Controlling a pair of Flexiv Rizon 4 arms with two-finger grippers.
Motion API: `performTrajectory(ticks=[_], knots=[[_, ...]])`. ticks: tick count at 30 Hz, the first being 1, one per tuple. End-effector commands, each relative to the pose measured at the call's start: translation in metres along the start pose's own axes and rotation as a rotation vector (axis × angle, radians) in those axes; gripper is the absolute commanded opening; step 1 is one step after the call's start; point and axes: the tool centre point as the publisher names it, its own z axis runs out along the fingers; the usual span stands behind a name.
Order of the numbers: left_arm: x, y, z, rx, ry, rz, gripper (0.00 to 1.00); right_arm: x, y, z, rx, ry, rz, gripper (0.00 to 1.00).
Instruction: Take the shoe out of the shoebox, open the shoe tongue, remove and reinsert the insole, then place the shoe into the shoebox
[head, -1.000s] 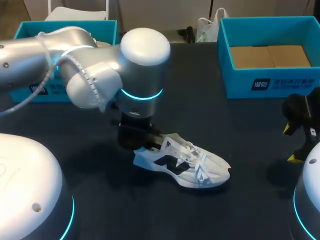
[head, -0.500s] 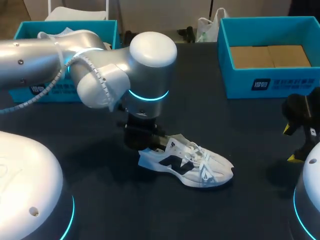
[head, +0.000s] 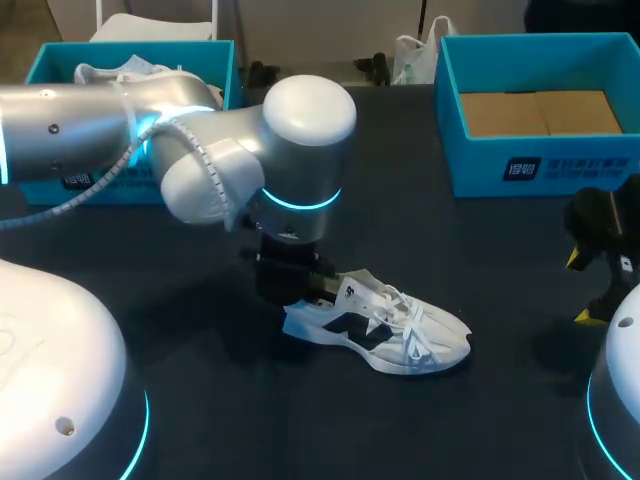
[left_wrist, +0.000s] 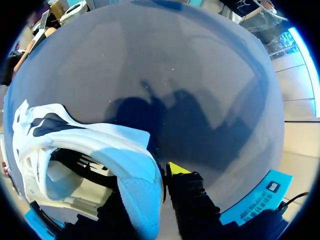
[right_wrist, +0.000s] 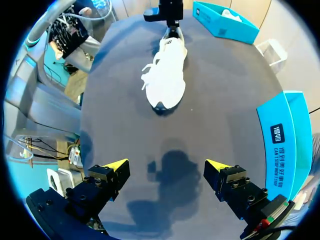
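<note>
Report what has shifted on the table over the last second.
The left tool, shut on the heel of the shoe, dragged it a little toward the table's right side and slightly nearer the head camera. Nothing was newly grasped or let go. The right tool stayed open at the right edge. The left shoebox and the right shoebox kept their places.

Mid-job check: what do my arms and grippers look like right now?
The left arm is glossy silver-white, with rounded joint housings, a glowing cyan ring and a white ribbed cable along it. The right arm shows a white dome with a cyan ring. The left gripper and right gripper are blocky black, with yellow wedge tips.
</note>
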Motion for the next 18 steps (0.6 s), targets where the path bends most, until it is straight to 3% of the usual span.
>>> performTrajectory(ticks=[1,3,4,12,18], knots=[[-0.002,-0.003,0.004,-0.006,-0.011,-0.002,0.6,0.001,0.0,0.001,0.003,-0.003,0.001,1.0],[0.0,-0.006,-0.003,-0.005,-0.031,-0.002,0.96,0.001,0.0,0.001,0.003,-0.003,0.001,1.0],[0.002,-0.008,-0.007,-0.01,-0.042,-0.004,1.0,0.001,0.0,0.001,0.003,-0.003,0.001,1.0],[0.013,-0.017,-0.058,-0.024,-0.148,-0.048,1.0,0.001,0.0,0.001,0.003,-0.003,0.001,1.0],[0.028,-0.026,-0.098,0.027,-0.291,-0.129,1.0,0.001,0.0,0.001,0.003,-0.003,0.001,1.0]])
